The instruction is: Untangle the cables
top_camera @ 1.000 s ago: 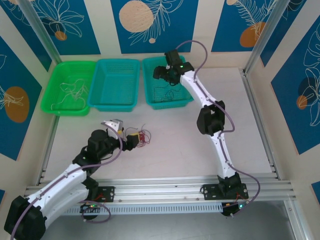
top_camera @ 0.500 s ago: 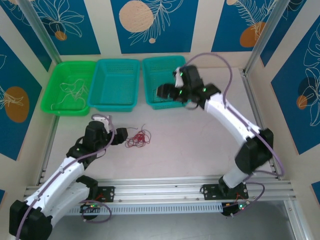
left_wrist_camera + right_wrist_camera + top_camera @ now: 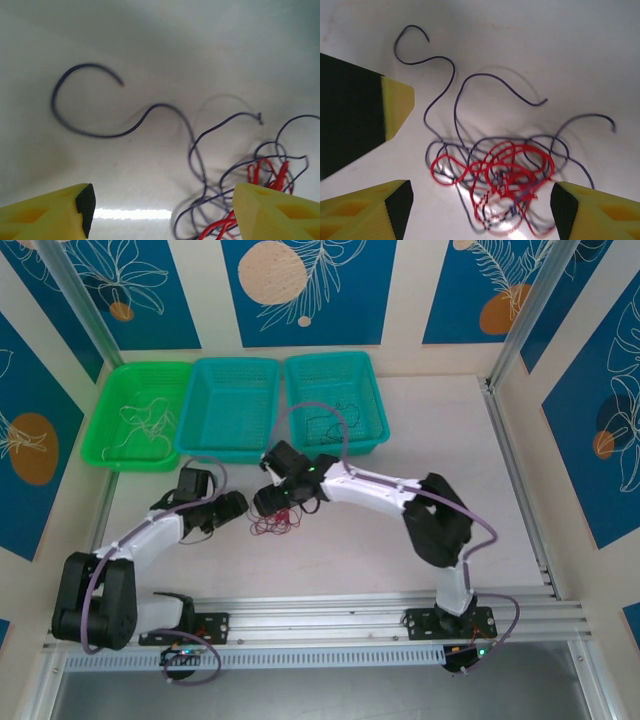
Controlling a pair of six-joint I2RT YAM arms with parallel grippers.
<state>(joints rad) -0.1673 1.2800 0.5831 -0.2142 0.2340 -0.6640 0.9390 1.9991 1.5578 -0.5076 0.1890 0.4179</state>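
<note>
A tangle of thin red and dark cables (image 3: pixel 273 524) lies on the white table in front of the baskets. In the right wrist view the tangle (image 3: pixel 500 185) sits just ahead of my right gripper (image 3: pixel 480 212), level with the gap between its open yellow fingers. My left gripper (image 3: pixel 238 508) stands open just left of the tangle. From its wrist camera, dark loops and red strands (image 3: pixel 265 172) lie by its right finger (image 3: pixel 275 210), and a loose dark end (image 3: pixel 90 100) curls to the left. My right gripper (image 3: pixel 272 502) hovers over the tangle's far side.
A green basket (image 3: pixel 112 455) at the back left holds whitish wires (image 3: pixel 145 422). Two teal baskets (image 3: pixel 232 445) (image 3: pixel 372 425) stand beside it, the right one with a dark wire (image 3: pixel 325 425) inside. The left gripper's fingertip (image 3: pixel 397 107) pokes into the right wrist view.
My right arm swung from the right teal basket down to the tangle. The left gripper backed off the tangle to the left and its jaws narrowed somewhat.
</note>
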